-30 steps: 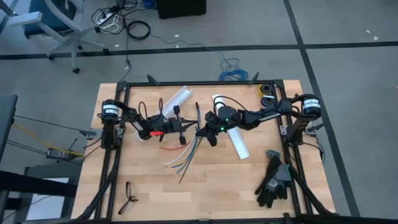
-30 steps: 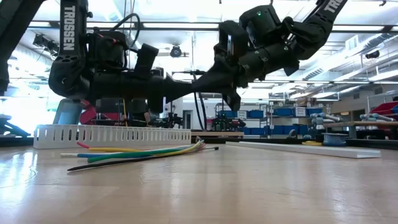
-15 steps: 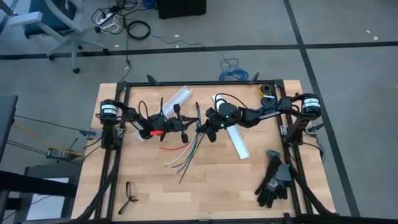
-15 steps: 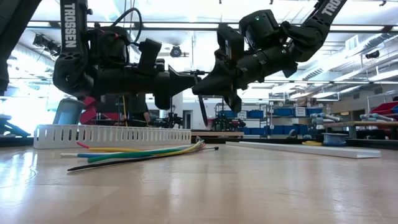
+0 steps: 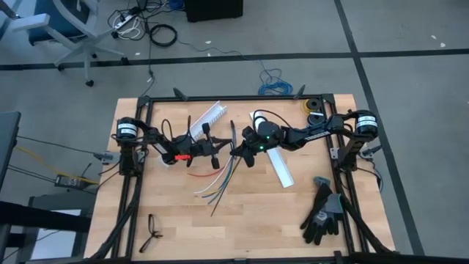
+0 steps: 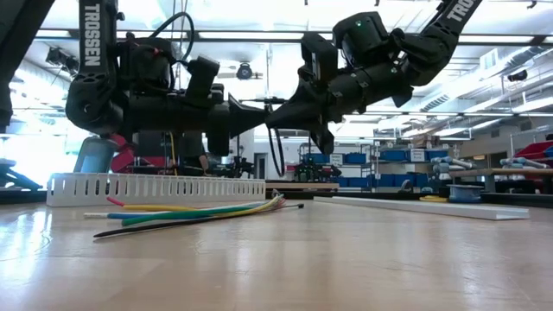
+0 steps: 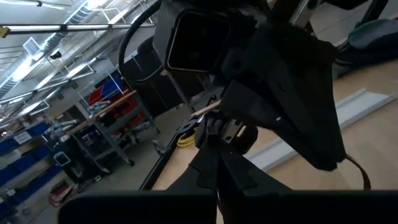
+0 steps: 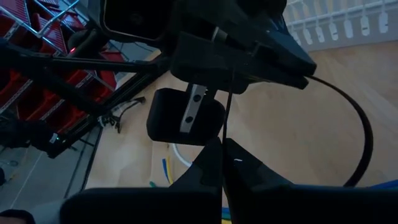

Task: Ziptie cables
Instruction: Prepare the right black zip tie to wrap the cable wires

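The cables [image 5: 215, 183] lie on the table as a fan of coloured wires, also seen in the low view [image 6: 194, 210]; their joined end [image 6: 281, 203] lies under the grippers. Both grippers meet tip to tip above the table's middle. My left gripper [image 5: 220, 151] [image 6: 262, 105] [image 7: 219, 167] and my right gripper [image 5: 236, 151] [image 6: 278, 114] [image 8: 221, 163] are each shut on a thin black zip tie [image 5: 233, 134]. The tie's loop [image 6: 275, 151] [image 8: 364, 134] curves away from the fingers, clear of the cables. My left gripper pinches the zip tie between its two fingertips, level, from the table's left. Its own fingers hide which part of the tie it has. The tie is lifted clear of the table. My right gripper pinches a straight stretch of the zip tie [image 8: 227, 121] between its fingertips, coming from the table's right and slanting slightly down. The strip runs out past the fingertips toward the left gripper. The loop hangs below the fingers, clear of the table.
A white slotted channel [image 5: 207, 117] [image 6: 155, 186] lies at the far side. A flat white strip [image 5: 280, 167] [image 6: 423, 206] lies right of the grippers. Black gloves [image 5: 322, 213] lie near the right corner, tape rolls [image 5: 314, 110] at the far right, and a small black object [image 5: 152, 231] at the near left.
My left gripper has drawn back a little toward the table's left, so its tip no longer overlaps the right gripper's. My right gripper has tipped slightly. Both stay shut on the zip tie, whose loop has swung a little. The cables have not moved.
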`<move>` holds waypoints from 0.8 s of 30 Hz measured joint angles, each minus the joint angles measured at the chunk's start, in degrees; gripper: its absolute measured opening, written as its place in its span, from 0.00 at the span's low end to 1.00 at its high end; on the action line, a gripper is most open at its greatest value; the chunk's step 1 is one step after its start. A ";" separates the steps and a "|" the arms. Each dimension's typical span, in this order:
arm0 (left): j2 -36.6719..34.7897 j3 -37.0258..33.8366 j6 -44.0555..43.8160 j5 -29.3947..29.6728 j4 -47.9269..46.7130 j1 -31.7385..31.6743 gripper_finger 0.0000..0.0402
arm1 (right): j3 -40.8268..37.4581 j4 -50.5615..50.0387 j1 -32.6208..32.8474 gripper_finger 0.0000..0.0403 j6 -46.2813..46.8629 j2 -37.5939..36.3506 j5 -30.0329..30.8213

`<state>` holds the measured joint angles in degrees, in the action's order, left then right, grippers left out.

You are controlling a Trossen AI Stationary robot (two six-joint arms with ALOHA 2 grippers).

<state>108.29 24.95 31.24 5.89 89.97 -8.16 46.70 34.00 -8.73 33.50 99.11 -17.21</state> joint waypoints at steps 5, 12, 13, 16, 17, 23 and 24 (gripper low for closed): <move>0.00 0.79 -0.17 -0.37 0.04 0.02 0.00 | 0.00 0.00 0.00 0.00 0.00 0.00 -0.02; 0.00 0.87 -1.10 -0.61 0.02 0.02 0.00 | 0.00 -0.27 0.09 0.00 -0.01 0.02 0.04; 0.00 0.87 -1.40 -0.94 0.02 0.02 0.00 | 0.00 -0.28 0.09 0.00 0.00 0.02 0.07; 0.00 0.87 -1.64 -2.68 0.02 0.02 0.00 | 0.00 -0.28 -0.10 0.00 -0.02 0.02 0.07; 0.00 0.87 -1.64 -2.83 0.02 0.03 0.00 | 0.00 -0.27 -0.25 0.00 -0.01 0.02 0.07; -0.02 0.90 -1.60 -2.81 -0.09 0.00 0.00 | 0.00 0.81 -0.83 0.00 0.15 0.07 0.02; -0.02 0.92 -1.60 -2.80 -0.11 0.02 0.00 | 0.00 1.07 -0.92 0.00 0.50 0.07 0.02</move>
<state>108.27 25.87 29.65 3.09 89.87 -8.15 46.70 35.07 -9.65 34.00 99.18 -17.19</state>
